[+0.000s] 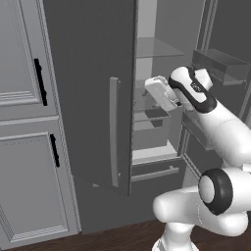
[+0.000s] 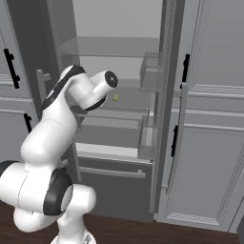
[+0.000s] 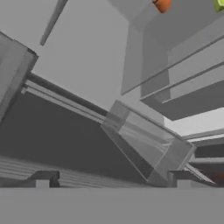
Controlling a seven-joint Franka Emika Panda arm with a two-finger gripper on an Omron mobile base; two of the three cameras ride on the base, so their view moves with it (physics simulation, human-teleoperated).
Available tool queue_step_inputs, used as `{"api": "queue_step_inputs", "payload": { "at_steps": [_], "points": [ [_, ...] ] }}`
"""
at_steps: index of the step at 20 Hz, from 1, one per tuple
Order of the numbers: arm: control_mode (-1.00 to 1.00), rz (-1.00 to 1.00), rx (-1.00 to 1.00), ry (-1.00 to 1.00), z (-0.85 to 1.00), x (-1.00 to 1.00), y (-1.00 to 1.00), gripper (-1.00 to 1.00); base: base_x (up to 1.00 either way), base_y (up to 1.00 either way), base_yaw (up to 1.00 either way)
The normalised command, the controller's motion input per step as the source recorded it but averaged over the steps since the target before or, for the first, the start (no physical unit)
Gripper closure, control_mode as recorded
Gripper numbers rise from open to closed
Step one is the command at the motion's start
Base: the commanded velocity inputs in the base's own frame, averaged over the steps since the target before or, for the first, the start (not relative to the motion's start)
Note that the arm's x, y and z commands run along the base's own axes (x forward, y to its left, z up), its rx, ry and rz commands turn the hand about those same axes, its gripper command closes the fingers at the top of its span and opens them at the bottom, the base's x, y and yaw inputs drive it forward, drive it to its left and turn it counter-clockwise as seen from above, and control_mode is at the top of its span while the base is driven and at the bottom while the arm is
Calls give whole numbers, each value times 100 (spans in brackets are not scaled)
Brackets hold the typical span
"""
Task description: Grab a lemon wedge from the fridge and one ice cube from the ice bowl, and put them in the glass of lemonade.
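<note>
Dark grey fridge (image 1: 93, 73), left base view: it is standing with its left door swung open toward the camera, a pale bar handle (image 1: 114, 130) running down that door. The white arm is reaching into the opening, its hand (image 1: 162, 92) sitting among the glass shelves above a handled drawer (image 1: 154, 172). Light grey panelled cabinets (image 1: 24, 122) with black handles are flanking the fridge on the left; dark wood floor (image 1: 117, 238) is showing below.

Right base view: the arm's wrist is covering the hand. A small yellow lemon wedge (image 2: 116, 97) is lying on a glass shelf (image 2: 128, 102) just right of the wrist, apart from it. Door bins (image 2: 151, 76) are hanging on the open right door, with panelled cabinets (image 2: 214, 119) beyond.

Hand view: the gripper (image 3: 113, 177) is standing with its two dark fingertips (image 3: 43, 178) spread wide and nothing between them. A clear bin (image 3: 146, 142) is lying ahead of the fingertips. An orange item (image 3: 162, 5) and a yellow-green one (image 3: 219, 4) are sitting at the top edge, well apart from the fingers; which is the wedge cannot be told.
</note>
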Motion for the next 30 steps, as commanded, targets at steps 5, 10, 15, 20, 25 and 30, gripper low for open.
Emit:
{"api": "queue_step_inputs", "payload": {
  "at_steps": [5, 10, 15, 20, 25, 30],
  "points": [
    [-100, 27, 3, 1, -25, 10, 54, -100, 0, 0, 0],
    [-100, 22, 1, 0, 0, -3, 63, -100, 0, 0, 0],
    [-100, 21, 0, 0, 0, -19, 65, -100, 0, 0, 0],
    [-100, 21, 0, 0, 0, -30, 74, -100, 0, 0, 0],
    [-100, 25, 0, -6, 0, -56, 96, -100, 0, 0, 0],
    [-100, 24, 0, -14, 0, -51, 100, -100, 0, 0, 0]
  ]
}}
